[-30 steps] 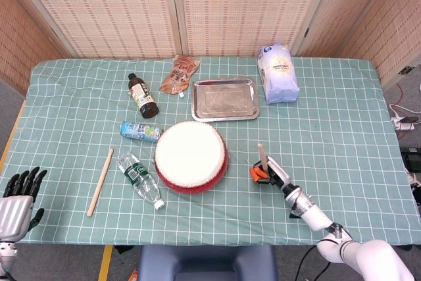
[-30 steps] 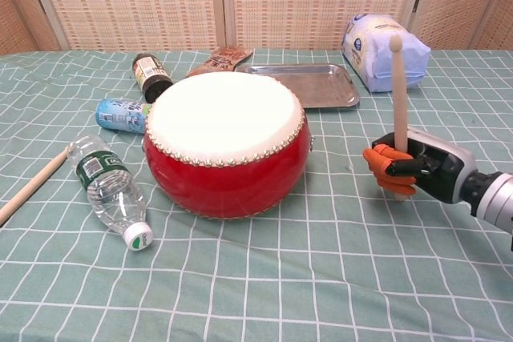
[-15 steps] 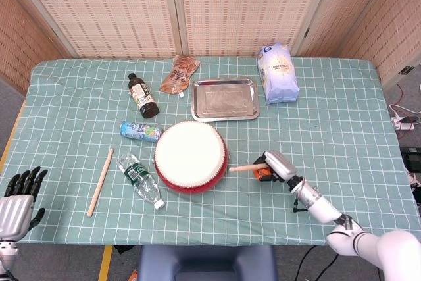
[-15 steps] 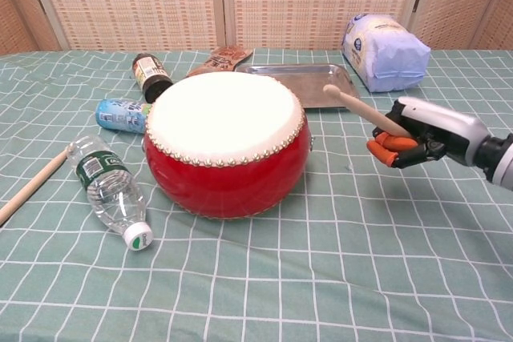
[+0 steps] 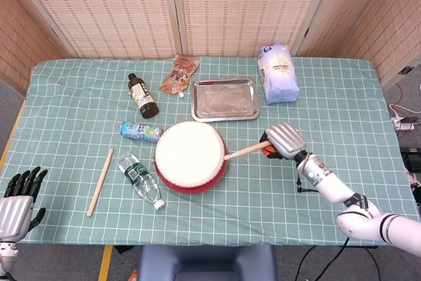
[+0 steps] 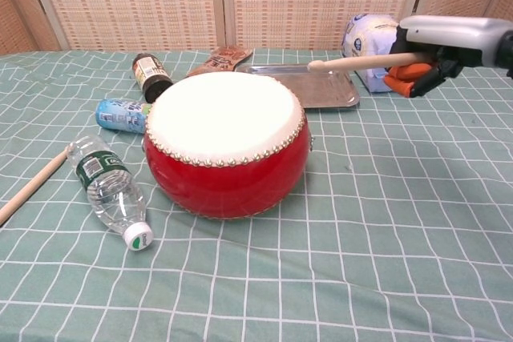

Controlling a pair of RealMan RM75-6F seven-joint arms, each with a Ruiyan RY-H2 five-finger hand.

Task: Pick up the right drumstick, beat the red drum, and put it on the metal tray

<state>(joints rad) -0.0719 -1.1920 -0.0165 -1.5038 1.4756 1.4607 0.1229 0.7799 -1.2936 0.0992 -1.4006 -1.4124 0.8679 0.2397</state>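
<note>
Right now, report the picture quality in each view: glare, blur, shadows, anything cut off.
Head view: even light, sharp; metal tray shows soft sheen, no harsh glare; left robot hand cropped at the corner. Chest view: red drum crisp with faint shadow beneath; right robot hand holding the drumstick cut by the frame edge.

I see the drum [image 5: 191,156] in the middle of the surface [image 5: 342,116]. The tray [image 5: 225,99] sits at one o'clock, the bottle [image 5: 141,179] at eight.
</note>
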